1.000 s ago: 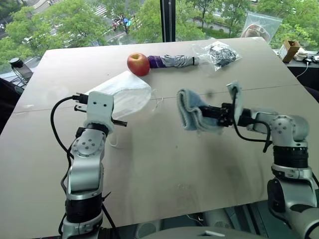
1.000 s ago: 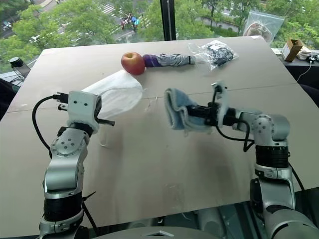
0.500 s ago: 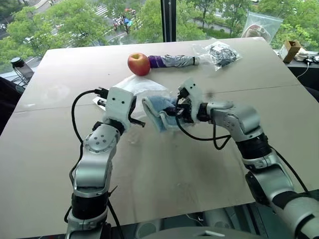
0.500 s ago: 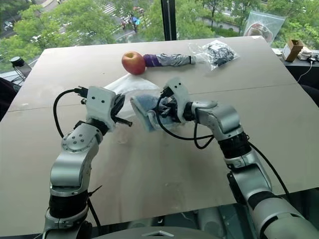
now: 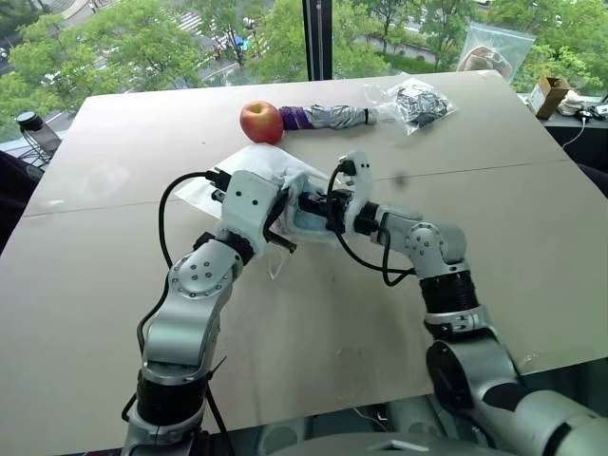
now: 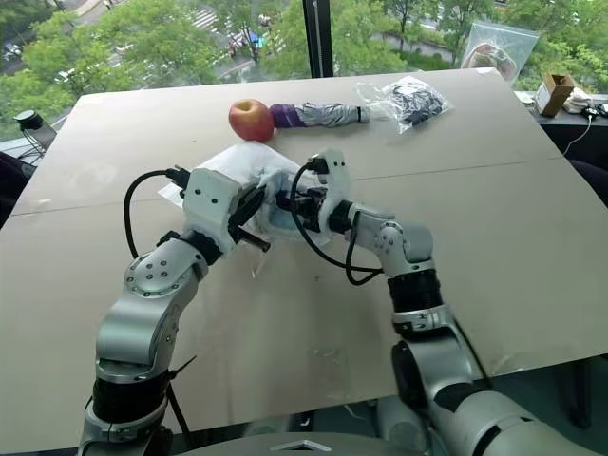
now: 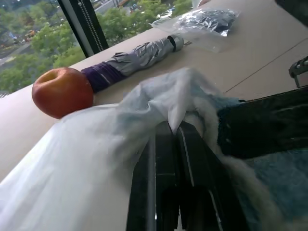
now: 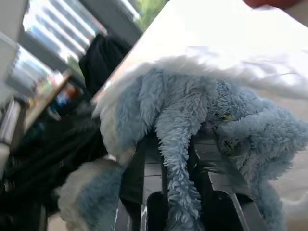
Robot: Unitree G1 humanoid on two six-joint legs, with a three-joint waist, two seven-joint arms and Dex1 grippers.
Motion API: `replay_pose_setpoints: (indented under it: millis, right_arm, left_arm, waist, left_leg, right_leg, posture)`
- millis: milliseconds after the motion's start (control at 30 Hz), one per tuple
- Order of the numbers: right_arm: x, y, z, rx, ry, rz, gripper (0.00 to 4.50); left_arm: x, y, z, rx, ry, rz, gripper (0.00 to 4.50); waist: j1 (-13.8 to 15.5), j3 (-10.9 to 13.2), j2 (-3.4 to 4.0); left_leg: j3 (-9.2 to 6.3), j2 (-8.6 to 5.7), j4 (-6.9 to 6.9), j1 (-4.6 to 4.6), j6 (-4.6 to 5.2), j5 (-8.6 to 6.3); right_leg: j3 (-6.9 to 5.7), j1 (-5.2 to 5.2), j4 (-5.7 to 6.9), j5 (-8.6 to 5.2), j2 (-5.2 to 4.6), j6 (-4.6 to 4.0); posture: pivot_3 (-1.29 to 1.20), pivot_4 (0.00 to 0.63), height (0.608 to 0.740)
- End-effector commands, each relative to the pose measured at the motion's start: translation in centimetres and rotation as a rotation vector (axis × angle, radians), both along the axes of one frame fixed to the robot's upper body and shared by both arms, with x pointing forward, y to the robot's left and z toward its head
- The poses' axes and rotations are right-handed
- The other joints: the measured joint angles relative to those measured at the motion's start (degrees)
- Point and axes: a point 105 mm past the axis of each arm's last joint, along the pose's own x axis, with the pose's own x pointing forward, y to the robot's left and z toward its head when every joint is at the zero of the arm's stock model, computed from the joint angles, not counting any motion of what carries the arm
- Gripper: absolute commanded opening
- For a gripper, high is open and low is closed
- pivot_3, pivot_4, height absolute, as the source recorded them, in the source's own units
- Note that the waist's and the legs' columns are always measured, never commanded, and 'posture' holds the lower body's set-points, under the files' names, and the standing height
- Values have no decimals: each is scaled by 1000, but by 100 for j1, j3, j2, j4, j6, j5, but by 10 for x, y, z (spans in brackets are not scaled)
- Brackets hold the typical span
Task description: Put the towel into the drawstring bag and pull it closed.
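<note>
At frame centre the left gripper (image 7: 175, 127) pinches the white bag's (image 5: 256, 163) rim; the right gripper (image 8: 180, 144), clamped on the blue towel (image 8: 192, 108), holds it at the bag's mouth, below the apple (image 5: 261, 122).

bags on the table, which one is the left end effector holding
The white drawstring bag, pinched shut at its rim by the left end effector. The clear bag of dark items lies untouched near the window.

Beige table (image 5: 532, 218), window (image 5: 142, 38), green trees (image 5: 114, 43)
</note>
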Motion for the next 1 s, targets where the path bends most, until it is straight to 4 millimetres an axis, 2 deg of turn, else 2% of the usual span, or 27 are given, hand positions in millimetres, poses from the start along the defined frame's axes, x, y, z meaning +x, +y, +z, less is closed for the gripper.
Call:
replay_pose_setpoints:
  millis: [33, 133, 233, 400, 467, 533, 633, 700, 733, 800, 867, 1000]
  right_arm:
    - [-1, 12, 18, 249, 118, -36, 10]
    - [7, 14, 10, 338, 263, -113, 10]
    - [7, 22, 10, 395, 351, -125, 10]
    - [0, 32, 17, 390, 341, -93, 10]
    - [-1, 32, 18, 353, 302, -97, 985]
    - [0, 27, 18, 303, 239, -107, 1751]
    - [-3, 17, 15, 124, -2, -78, 3062]
    - [-10, 9, 0, -45, -186, -13, 4065]
    - [-10, 3, -7, -97, -231, 0, 4429]
    - [-5, -11, -12, -115, -259, -5, 4429]
    - [-5, -22, -7, -97, -286, 7, 4429]
    - [-15, -40, -2, -91, -338, 78, 4429]
  left_arm:
    - [-10, -18, 5, -6, -11, -93, 0]
    - [-13, -23, 5, -28, -3, -119, 0]
    - [-14, -27, 6, -40, 0, -139, 0]
    - [-14, -29, 8, -61, -1, -150, 0]
    - [-13, -29, 9, -61, -3, -148, 0]
    - [-10, -25, 10, -60, -9, -135, 0]
    - [-6, -17, 12, -50, -17, -106, 0]
    - [-4, -11, 12, -43, -18, -94, 0]
    - [-3, -9, 12, -41, -18, -91, 0]
    - [-2, -6, 11, -41, -16, -85, 0]
    - [-2, -2, 9, -49, -8, -76, 0]
    - [-2, 5, 5, -70, 7, -60, 0]
  waist:
    - [21, 0, 0]
    - [-7, 0, 0]
    - [-46, 0, 2]
    - [-165, 1, 2]
    - [-173, 1, 2]
    - [-169, 1, 2]
    - [-173, 0, 2]
    - [-136, -1, 5]
    - [-110, 0, 6]
    - [-132, -1, 4]
    - [-156, 0, 5]
    - [-144, 0, 5]
  left_leg:
    - [-2, -3, 2, -1, -1, 1]
    - [2, -4, 4, 0, -1, 2]
    - [6, -3, 1, 2, -2, 2]
    - [14, 0, -3, 3, 3, 0]
    - [20, -1, -2, 8, 5, -1]
    - [21, -1, -1, 12, 5, -1]
    - [20, -2, 2, 11, 6, -1]
    - [20, -2, 1, 15, 6, -1]
    - [18, -6, 2, 13, 6, -1]
    - [16, -10, 7, 13, 6, -1]
    - [14, -8, 8, 17, 6, -1]
    - [9, -4, 8, 18, 5, -1]
  right_leg:
    - [-2, 2, -1, 0, -2, 0]
    - [2, 2, -1, 0, -2, 0]
    - [4, -4, 11, -1, 7, -1]
    - [13, -14, 27, -1, 11, -2]
    - [20, -14, 32, -1, 12, -2]
    - [20, -13, 37, -2, 13, -1]
    - [20, -14, 41, -2, 14, -1]
    - [20, -12, 40, -2, 17, 0]
    - [15, -8, 35, -3, 15, 1]
    - [7, 3, 25, -4, 12, 2]
    - [15, 2, 28, -3, 12, 2]
    - [13, 1, 35, -3, 13, 1]
  posture:
    - [0, 150, 740]
    - [0, 150, 740]
    - [0, 150, 740]
    - [0, 150, 740]
    - [0, 150, 740]
    - [0, 150, 740]
    - [0, 150, 740]
    - [0, 150, 740]
    - [0, 150, 740]
    - [0, 150, 740]
    - [0, 150, 740]
    - [0, 150, 740]
